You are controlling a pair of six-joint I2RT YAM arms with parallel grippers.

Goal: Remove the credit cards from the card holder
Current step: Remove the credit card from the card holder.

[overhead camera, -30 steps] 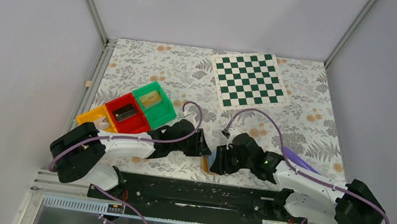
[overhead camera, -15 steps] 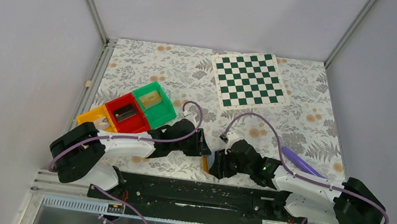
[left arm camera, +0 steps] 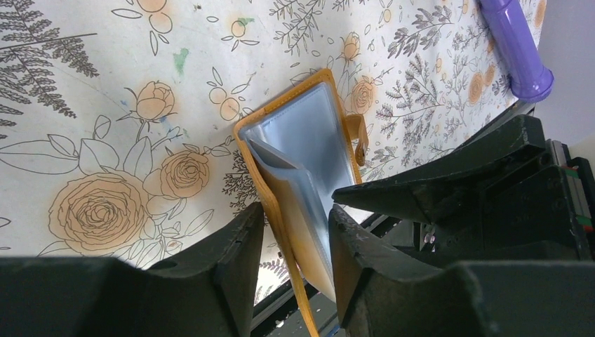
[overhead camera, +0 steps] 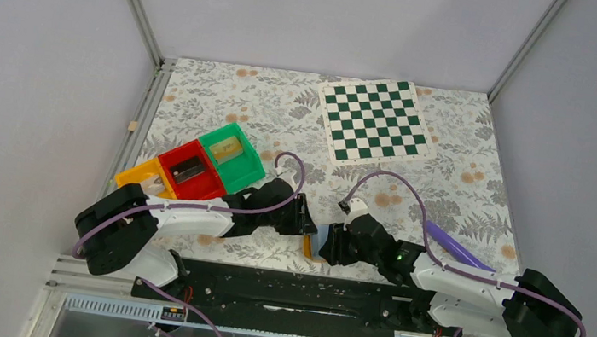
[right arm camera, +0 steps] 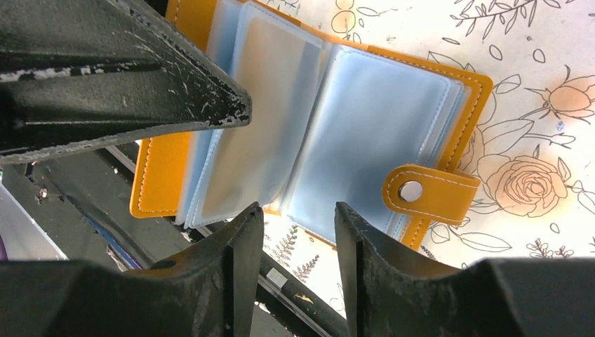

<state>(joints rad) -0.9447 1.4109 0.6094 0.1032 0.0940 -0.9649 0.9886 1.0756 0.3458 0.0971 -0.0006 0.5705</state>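
Note:
The card holder [overhead camera: 316,245] is orange with pale-blue translucent sleeves and stands open at the table's near edge, between my two grippers. In the left wrist view the card holder [left arm camera: 302,147] rises on edge. My left gripper [left arm camera: 295,214] is shut on its lower flap, cover and sleeves between the jaws. In the right wrist view the card holder [right arm camera: 365,133] fans open with its snap strap [right arm camera: 428,191] at the right. My right gripper [right arm camera: 299,210] stands open just below its lower edge, holding nothing. The sleeves are cloudy, so I cannot make out any credit cards.
A chessboard [overhead camera: 374,120] lies at the back, just right of centre. Green [overhead camera: 232,154], red [overhead camera: 189,171] and orange [overhead camera: 144,175] bins sit behind the left arm. A purple cylinder [overhead camera: 449,243] lies behind the right arm. The black base rail [overhead camera: 298,284] runs just below the holder.
My right gripper has shifted slightly left and nearer, closing in on the holder; its jaws widened briefly and came back. The left gripper and the holder have stayed put.

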